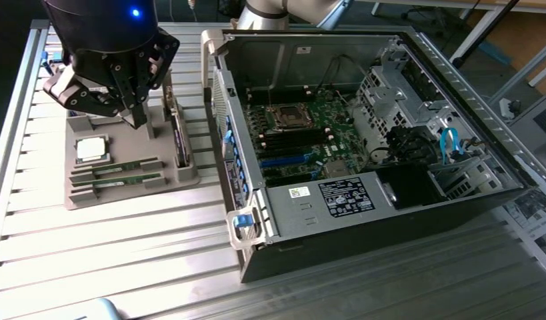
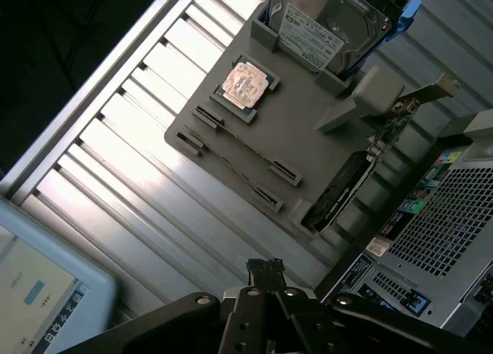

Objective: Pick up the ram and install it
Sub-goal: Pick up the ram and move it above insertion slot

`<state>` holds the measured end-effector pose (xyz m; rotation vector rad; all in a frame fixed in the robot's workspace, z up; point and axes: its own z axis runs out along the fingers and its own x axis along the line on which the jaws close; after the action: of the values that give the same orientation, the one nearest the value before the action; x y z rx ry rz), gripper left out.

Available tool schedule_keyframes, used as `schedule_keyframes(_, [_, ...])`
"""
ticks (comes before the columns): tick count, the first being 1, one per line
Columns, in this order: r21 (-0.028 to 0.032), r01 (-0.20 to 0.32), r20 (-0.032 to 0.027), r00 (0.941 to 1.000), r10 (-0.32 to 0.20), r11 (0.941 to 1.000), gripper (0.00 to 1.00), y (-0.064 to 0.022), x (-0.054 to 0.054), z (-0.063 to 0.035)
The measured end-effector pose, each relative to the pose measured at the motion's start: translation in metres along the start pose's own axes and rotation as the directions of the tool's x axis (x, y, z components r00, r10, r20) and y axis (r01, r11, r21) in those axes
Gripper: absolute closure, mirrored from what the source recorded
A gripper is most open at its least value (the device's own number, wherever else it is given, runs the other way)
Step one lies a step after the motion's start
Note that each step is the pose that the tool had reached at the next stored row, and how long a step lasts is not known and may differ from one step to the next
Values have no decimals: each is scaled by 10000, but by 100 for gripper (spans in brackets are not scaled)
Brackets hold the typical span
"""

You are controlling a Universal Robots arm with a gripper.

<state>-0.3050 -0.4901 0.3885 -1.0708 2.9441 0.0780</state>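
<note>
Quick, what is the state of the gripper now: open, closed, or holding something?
Gripper: closed, holding nothing. The ram sticks lie in the grey tray.

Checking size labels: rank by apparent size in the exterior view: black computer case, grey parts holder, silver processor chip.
1. Open black metal computer case
2. Grey plastic parts holder
3. Square silver processor chip

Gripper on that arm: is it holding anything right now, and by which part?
Nothing is held. The gripper is shut and empty above the grey tray; both RAM sticks lie in their slots.
</note>
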Motion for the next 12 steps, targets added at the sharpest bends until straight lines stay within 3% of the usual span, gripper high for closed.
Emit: schedule_keyframes(12, [-4, 154, -7, 9999, -154, 9999, 89, 0, 0, 4])
